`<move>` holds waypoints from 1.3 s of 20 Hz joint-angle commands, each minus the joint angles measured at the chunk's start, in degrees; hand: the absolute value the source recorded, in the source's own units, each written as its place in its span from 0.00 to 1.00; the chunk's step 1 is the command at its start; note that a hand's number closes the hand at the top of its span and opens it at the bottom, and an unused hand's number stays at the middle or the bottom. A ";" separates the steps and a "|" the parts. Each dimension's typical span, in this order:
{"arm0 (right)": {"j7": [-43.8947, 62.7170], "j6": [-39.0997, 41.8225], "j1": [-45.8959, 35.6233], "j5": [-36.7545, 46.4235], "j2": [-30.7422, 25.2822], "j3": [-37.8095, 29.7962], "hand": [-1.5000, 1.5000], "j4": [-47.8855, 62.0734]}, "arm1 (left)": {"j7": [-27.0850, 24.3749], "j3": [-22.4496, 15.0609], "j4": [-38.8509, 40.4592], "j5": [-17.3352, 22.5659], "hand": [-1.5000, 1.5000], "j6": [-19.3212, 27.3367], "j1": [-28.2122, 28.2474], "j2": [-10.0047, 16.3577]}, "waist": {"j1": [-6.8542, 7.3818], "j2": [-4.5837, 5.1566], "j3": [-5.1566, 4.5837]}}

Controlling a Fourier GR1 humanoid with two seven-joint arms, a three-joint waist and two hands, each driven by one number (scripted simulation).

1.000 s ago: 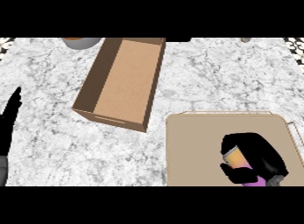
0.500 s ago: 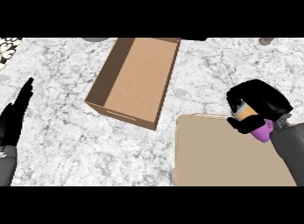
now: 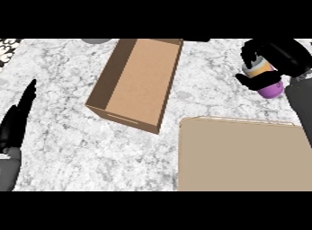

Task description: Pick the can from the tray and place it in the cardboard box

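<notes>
The can (image 3: pixel 267 81), its purple end poking out below the black fingers (image 3: pixel 250 82) curled round it, hangs in the right hand (image 3: pixel 281 54) at the far right of the scene. It is clear of the tray (image 3: pixel 244 157), which lies near and right, and well to the right of the open box (image 3: pixel 141 76).

The box sits at a slant on the marble surface (image 3: pixel 65 85), long and narrow, its near corner close to the tray's far left corner.

The risks from here lie in the crossing. Only part of the can shows inside the grip, so a quick swing left could let it shift or slide out over bare surface. Carried too low, it could knock the box's right wall and shove the light cardboard aside. Because the opening is narrow and angled, a release off its centre line could land the can on the rim or outside it. The can also looks tilted in the grasp, so it may tip or roll once let go.

The left hand (image 3: pixel 15 121) rests at the left edge, fingers straight, holding nothing.
</notes>
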 commanded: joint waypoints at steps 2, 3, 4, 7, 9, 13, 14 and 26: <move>-10.93 -3.61 -9.48 -3.43 1.81 -3.49 1.00 8.74 | 0.56 0.35 0.07 -0.16 0.50 0.69 0.59 -0.61 | -0.99 -0.46 -0.05; -10.04 -3.50 -12.12 -2.99 3.86 -2.77 1.00 9.56 | -0.99 -0.43 -0.10 -1.69 0.50 1.72 2.47 -0.86 | -0.90 -0.57 -0.09; -10.56 -4.64 -14.37 -2.85 4.55 -3.46 1.00 12.48 | -1.26 0.85 0.18 0.16 0.50 -0.18 1.64 0.25 | -0.97 -0.53 -0.10; -13.08 -2.79 -18.36 -3.27 7.10 -3.19 1.00 17.25 | 0.05 0.43 -1.15 -0.26 0.50 0.51 2.33 -0.94 | -1.85 -0.82 -0.13; -11.69 -0.87 -21.28 -3.90 10.20 -3.21 1.00 20.49 | 0.37 1.89 -0.36 0.68 0.50 -1.75 2.27 1.64 | -1.50 -0.72 -0.14; -6.27 5.03 -27.89 -6.75 14.00 -5.13 1.00 22.31 | 0.78 1.81 -2.74 0.03 0.50 0.16 3.40 0.19 | -2.33 -1.16 -0.17; -5.50 3.39 -28.11 -6.96 16.68 -5.37 1.00 23.68 | 0.09 1.42 -0.36 -0.61 0.50 0.92 1.36 -0.65 | -2.55 -0.97 -0.18; 7.10 -0.53 -39.80 -10.22 26.98 -9.38 1.00 36.90 | 0.35 -0.28 -3.31 -2.20 0.50 0.79 3.47 -1.98 | -0.78 -0.52 -0.21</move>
